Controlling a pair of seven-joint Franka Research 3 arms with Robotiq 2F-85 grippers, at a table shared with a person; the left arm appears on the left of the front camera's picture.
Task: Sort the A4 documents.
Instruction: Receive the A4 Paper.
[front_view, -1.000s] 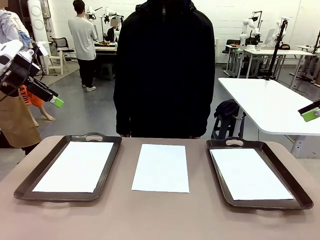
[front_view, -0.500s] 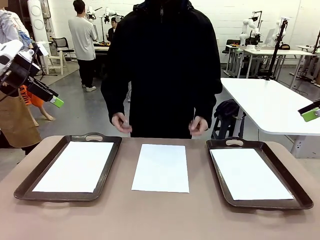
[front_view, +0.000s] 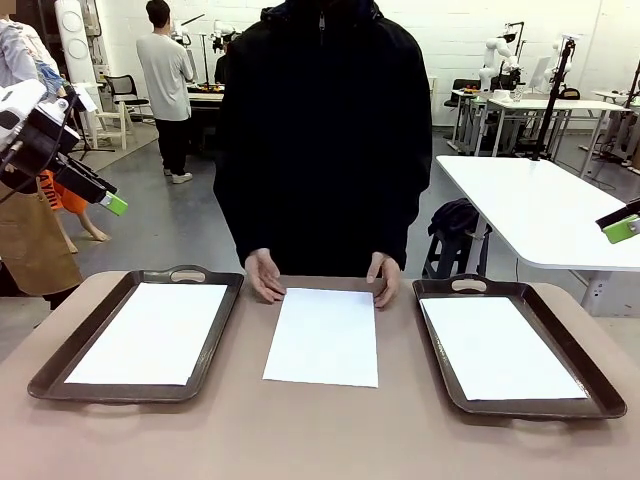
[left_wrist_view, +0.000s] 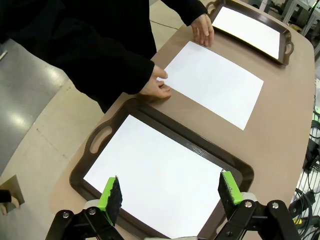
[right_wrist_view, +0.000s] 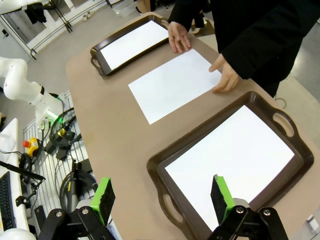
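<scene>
Three white A4 documents lie flat. One rests in the left dark brown tray (front_view: 150, 332), one lies bare on the table's middle (front_view: 322, 336), and one rests in the right tray (front_view: 500, 348). A person in black stands at the far side, with a hand (front_view: 266, 275) on each far corner of the middle sheet. My left gripper (front_view: 112, 204) hangs open, high above the left tray's sheet (left_wrist_view: 155, 175). My right gripper (front_view: 622, 228) is open too, high above the right tray's sheet (right_wrist_view: 235, 155). Both wrist views show the middle sheet (left_wrist_view: 212, 82) (right_wrist_view: 172, 84) farther off.
The left tray's rim (front_view: 60, 365) and the right tray's rim (front_view: 435, 340) flank the middle sheet, handles toward the person. The brown tabletop (front_view: 320, 440) is bare along its near edge. A white table (front_view: 540, 210) stands beyond at the right.
The person's hands came out from the sides and dropped onto the far corners of the middle sheet. Both arms stayed still and open.
</scene>
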